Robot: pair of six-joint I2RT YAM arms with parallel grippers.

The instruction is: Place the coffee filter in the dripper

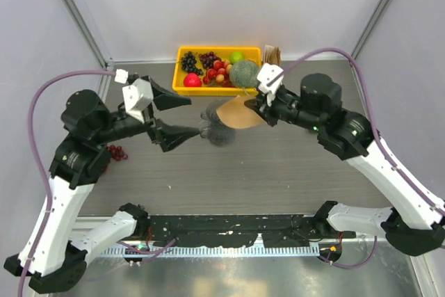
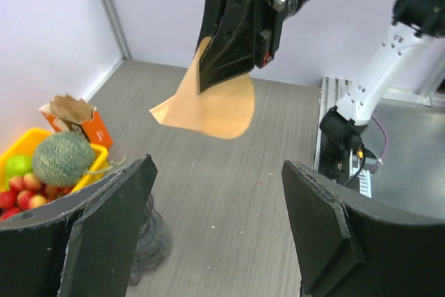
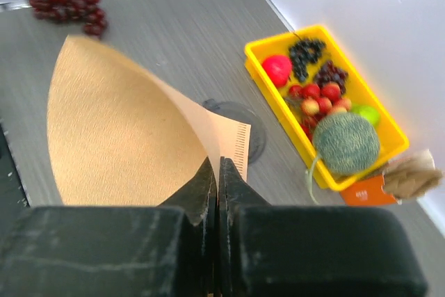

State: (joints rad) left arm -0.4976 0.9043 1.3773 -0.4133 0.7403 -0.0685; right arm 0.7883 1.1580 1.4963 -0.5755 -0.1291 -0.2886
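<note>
The coffee filter (image 1: 238,115) is a tan paper fan pinched at its edge by my right gripper (image 1: 253,106), which is shut on it and holds it in the air. It fills the right wrist view (image 3: 118,137) ahead of the closed jaws (image 3: 217,172) and hangs in the left wrist view (image 2: 212,109). The smoky-grey dripper (image 1: 219,132) stands on the table just below and left of the filter. Part of it shows past the paper (image 3: 254,137) and behind my left finger (image 2: 151,238). My left gripper (image 1: 193,117) is open and empty, just left of the dripper.
A yellow tray (image 1: 182,53) of fruit with a green melon (image 1: 243,73) stands at the back. A bundle of brown papers with an orange box (image 1: 271,54) is at its right. Loose dark grapes (image 1: 117,151) lie at the left.
</note>
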